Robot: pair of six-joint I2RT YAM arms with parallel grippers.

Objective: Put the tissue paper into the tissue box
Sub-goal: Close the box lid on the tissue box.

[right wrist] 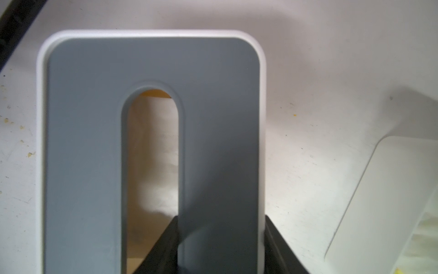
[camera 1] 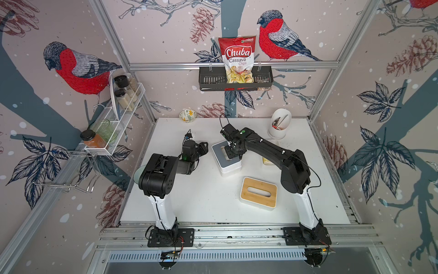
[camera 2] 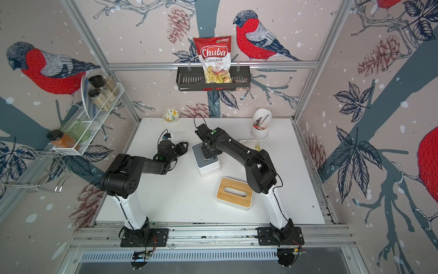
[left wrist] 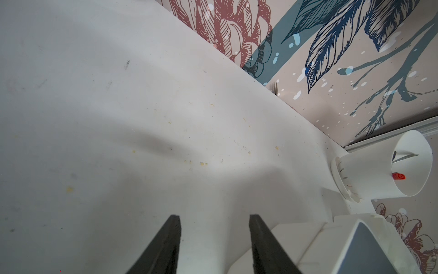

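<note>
Centrally, the tissue paper (right wrist: 151, 154) lies inside the lidded tissue box (camera 1: 226, 167) on the surface (camera 1: 201, 201).
The left gripper (left wrist: 214, 217) hangs just beside the box, its fingers apart and empty. The right gripper (right wrist: 220, 217) clamps the box's side, with one finger in the grey lid's slot and one outside the wall. The paper shows pale cream through the slot. Further right sit a bamboo-lidded box (camera 1: 258, 192) and a white utensil holder (camera 1: 279, 128).
</note>
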